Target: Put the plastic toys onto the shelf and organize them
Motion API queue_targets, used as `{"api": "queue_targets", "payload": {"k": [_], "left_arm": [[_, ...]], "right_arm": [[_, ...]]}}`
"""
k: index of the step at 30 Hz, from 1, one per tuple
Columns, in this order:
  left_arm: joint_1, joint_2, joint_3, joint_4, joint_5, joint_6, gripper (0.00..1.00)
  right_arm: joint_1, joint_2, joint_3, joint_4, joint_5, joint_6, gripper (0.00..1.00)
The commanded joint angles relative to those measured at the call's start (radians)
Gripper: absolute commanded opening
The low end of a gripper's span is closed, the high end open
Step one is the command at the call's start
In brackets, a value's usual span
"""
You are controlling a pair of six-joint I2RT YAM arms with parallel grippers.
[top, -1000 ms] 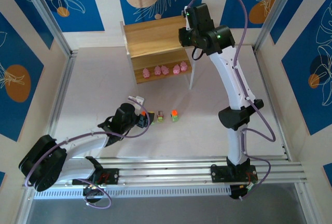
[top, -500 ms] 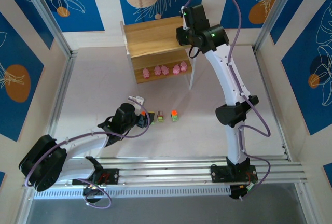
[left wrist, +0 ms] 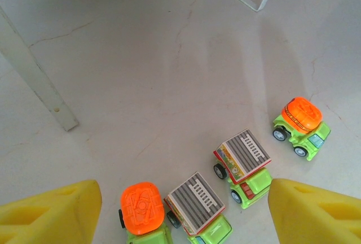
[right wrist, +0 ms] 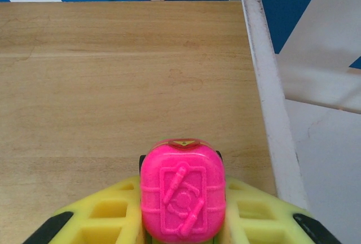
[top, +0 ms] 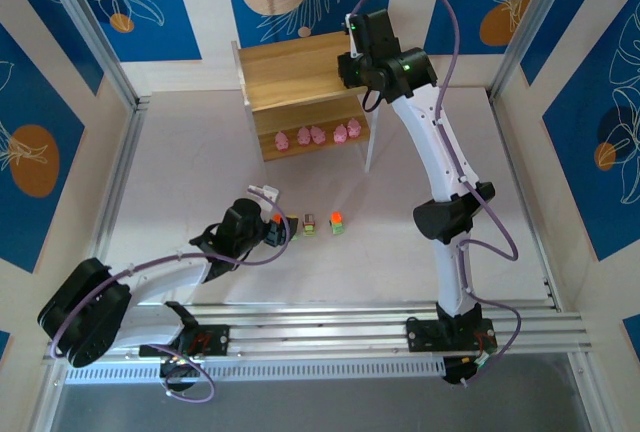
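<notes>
The shelf [top: 290, 70] stands at the back, with several pink pig toys [top: 318, 136] in a row on its lower board. My right gripper [top: 353, 64] hangs over the right end of the top board [right wrist: 113, 86], shut on a pink-topped green truck [right wrist: 181, 196] between its yellow fingers [right wrist: 107, 213]. My left gripper [left wrist: 183, 216] is low over the table and open. Between its fingers [left wrist: 51, 213] stand an orange-topped truck [left wrist: 142, 207] and a grey ladder truck [left wrist: 197, 203]. Another ladder truck [left wrist: 243, 156] and an orange-topped truck [left wrist: 302, 118] stand further right.
A white shelf leg [left wrist: 34, 77] rises at the left of the left wrist view. The shelf's white side rail [right wrist: 265, 86] runs just right of the held truck. Metal rails [top: 330, 327] cross the near table edge. The trucks [top: 310, 224] line up mid-table.
The right arm has shifted slightly left and back over the shelf's top board with the pink-topped truck. The left arm and the toys on the table have not moved.
</notes>
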Motion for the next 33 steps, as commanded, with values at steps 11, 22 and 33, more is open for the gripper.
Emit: {"api": "queue_targets", "payload": {"k": [11, 22, 33], "left_arm": [[0.01, 0.007, 0.029, 0.023, 0.018, 0.023, 0.78], [0.01, 0.007, 0.03, 0.023, 0.017, 0.024, 0.77], [0.01, 0.01, 0.03, 0.024, 0.021, 0.021, 0.78]], "right_arm": [[0.0, 0.005, -0.022, 0.007, 0.049, -0.03, 0.29], [0.009, 0.009, -0.018, 0.012, 0.045, -0.035, 0.35], [0.003, 0.012, -0.001, 0.02, 0.037, -0.035, 0.38]]}}
